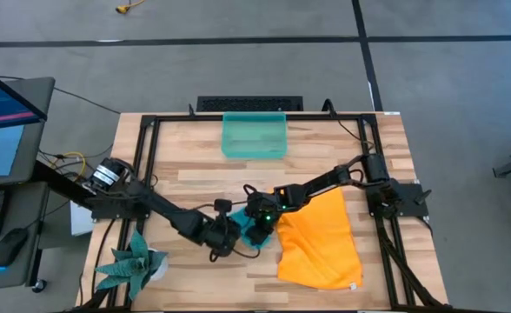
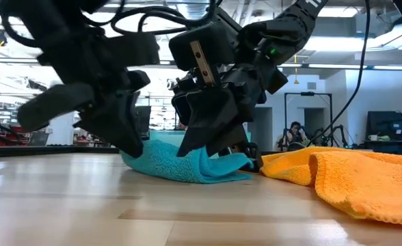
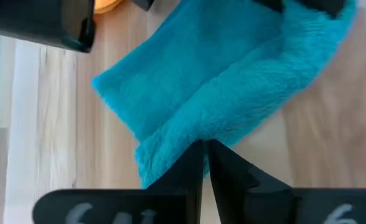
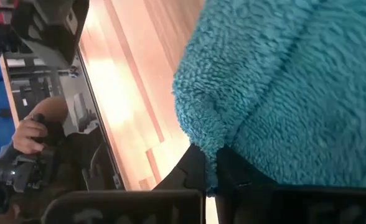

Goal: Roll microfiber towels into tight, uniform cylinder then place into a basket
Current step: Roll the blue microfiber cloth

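Both my claws pinch the teal towel (image 1: 257,233)

My left gripper (image 1: 225,236) clenches its nine-o'clock edge, my right gripper (image 1: 257,215) its six-o'clock edge; the basket (image 1: 255,136) sits well off at twelve.

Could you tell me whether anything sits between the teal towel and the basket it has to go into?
Nothing visible does. Bare table lies between the teal towel, pinched by the left gripper and right gripper, and the basket. The orange towel lies off to the side.
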You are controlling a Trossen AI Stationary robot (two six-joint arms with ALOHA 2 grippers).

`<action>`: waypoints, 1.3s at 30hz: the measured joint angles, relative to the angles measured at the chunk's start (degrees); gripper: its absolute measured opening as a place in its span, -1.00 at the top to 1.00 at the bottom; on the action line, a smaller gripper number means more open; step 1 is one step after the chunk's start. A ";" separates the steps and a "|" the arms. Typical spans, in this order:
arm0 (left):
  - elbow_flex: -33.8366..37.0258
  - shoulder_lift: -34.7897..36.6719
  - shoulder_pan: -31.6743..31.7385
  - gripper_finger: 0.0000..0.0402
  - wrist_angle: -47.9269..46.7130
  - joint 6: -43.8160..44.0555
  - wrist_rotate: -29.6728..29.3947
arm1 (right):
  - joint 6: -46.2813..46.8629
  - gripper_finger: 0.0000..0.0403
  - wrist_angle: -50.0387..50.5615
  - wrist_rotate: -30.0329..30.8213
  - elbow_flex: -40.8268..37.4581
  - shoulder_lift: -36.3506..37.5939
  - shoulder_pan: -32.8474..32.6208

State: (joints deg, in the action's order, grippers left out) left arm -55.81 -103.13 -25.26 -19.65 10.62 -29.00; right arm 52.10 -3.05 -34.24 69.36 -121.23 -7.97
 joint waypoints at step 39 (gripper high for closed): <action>-0.04 1.32 -4.43 0.90 13.71 -17.21 8.59 | -9.90 0.89 4.33 -3.41 0.07 0.28 -7.04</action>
State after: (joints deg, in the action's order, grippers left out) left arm -55.86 -101.81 -29.69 -5.94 -6.58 -20.41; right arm 42.19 1.28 -37.65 69.43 -120.95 -15.00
